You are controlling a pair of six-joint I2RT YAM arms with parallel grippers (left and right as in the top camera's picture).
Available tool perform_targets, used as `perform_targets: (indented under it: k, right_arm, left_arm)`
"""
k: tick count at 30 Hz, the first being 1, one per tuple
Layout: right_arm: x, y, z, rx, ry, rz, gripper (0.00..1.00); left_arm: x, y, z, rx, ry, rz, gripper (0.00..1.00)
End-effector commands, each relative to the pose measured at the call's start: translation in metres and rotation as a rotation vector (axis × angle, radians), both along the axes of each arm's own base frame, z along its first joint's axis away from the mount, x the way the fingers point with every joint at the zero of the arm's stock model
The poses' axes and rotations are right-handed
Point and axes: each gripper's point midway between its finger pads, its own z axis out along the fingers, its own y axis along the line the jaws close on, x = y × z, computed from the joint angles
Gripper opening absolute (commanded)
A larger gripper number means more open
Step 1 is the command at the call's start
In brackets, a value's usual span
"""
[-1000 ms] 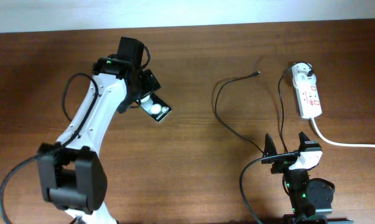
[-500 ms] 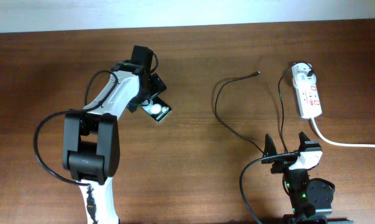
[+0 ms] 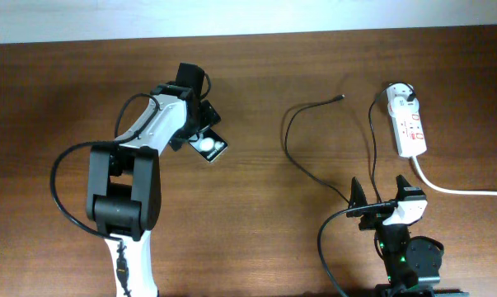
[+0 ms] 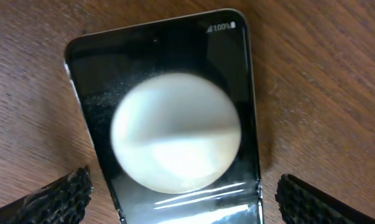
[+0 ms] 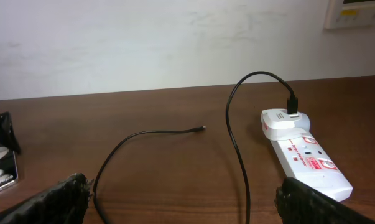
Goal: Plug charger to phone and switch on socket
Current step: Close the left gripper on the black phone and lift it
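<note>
The left gripper [image 3: 200,132] is hovering over the phone [image 3: 208,147], which is lying flat on the table [image 3: 256,239] at about 9 o'clock from the centre. Its fingers are standing apart on either side of the phone's lower end, not clamping it. The right gripper [image 3: 379,188], at 5 o'clock, is also spread wide and holding nothing. The charger [image 3: 286,136] is lying loose, with its tip pointing toward 2 o'clock. The socket [image 3: 409,124] is resting at 2 o'clock.
</note>
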Motion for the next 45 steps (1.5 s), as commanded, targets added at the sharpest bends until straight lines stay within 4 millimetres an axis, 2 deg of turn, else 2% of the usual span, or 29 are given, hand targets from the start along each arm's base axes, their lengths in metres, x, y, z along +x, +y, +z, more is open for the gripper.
perform_targets:
  k: [1, 6, 9, 14, 16, 20, 23, 27, 31, 33, 34, 35, 38, 41, 43, 45]
  right_arm:
    - [0.0, -0.003, -0.003, 0.003, 0.004, -0.015, 0.99]
    - [0.0, -0.003, -0.003, 0.003, 0.004, -0.015, 0.99]
    - [0.0, -0.003, -0.003, 0.003, 0.004, -0.015, 0.99]
    - [0.0, -0.003, -0.003, 0.003, 0.004, -0.015, 0.99]
    - [0.0, -0.003, -0.003, 0.003, 0.004, -0.015, 0.99]
    - [0.0, -0.003, -0.003, 0.003, 0.004, -0.015, 0.99]
    - [0.0, -0.003, -0.003, 0.003, 0.004, -0.015, 0.99]
    - [0.0, -0.003, -0.003, 0.003, 0.004, -0.015, 0.99]
    - [0.0, -0.003, -0.003, 0.003, 0.004, -0.015, 0.99]
    - [0.0, -0.003, -0.003, 0.003, 0.004, -0.015, 0.99]
    - [0.0, -0.003, -0.003, 0.003, 0.004, -0.015, 0.99]
    - [0.0, -0.003, -0.003, 0.003, 0.004, -0.015, 0.99]
    - [0.0, -0.003, -0.003, 0.003, 0.004, -0.015, 0.99]
    - [0.0, -0.003, -0.003, 0.003, 0.004, -0.015, 0.99]
    - [0.0, -0.003, -0.003, 0.003, 0.004, -0.015, 0.99]
    - [0.0, -0.003, -0.003, 0.003, 0.004, -0.015, 0.99]
  left_arm:
    - [-0.012, 0.005, -0.019, 0.033, 0.05, 0.009, 0.99]
    - [-0.019, -0.002, -0.029, 0.042, 0.051, -0.011, 1.0]
    - [-0.022, -0.004, -0.03, 0.047, 0.06, -0.028, 0.96]
    - [-0.038, 0.0, -0.042, 0.058, 0.105, -0.03, 0.75]
    - [-0.041, -0.003, -0.044, 0.059, 0.117, -0.093, 0.72]
    - [-0.046, -0.003, -0.044, 0.087, 0.144, -0.283, 0.73]
    - [-0.048, -0.003, -0.045, 0.088, 0.153, -0.282, 1.0]
    - [-0.049, -0.003, -0.045, 0.088, 0.155, -0.282, 0.99]
    - [-0.061, 0.001, -0.052, 0.092, 0.192, -0.283, 0.98]
    - [-0.062, -0.004, -0.052, 0.065, 0.194, -0.287, 0.86]
    - [-0.063, -0.006, -0.052, 0.054, 0.196, -0.288, 0.85]
    - [-0.063, -0.006, -0.052, 0.051, 0.196, -0.289, 0.77]
    - [-0.063, -0.006, -0.052, 0.05, 0.197, -0.289, 0.68]
    - [-0.059, -0.007, -0.035, 0.049, 0.186, -0.288, 0.66]
    - [-0.05, -0.009, -0.005, 0.043, 0.131, -0.288, 0.64]
    - [-0.047, -0.01, 0.039, 0.034, 0.052, -0.286, 0.62]
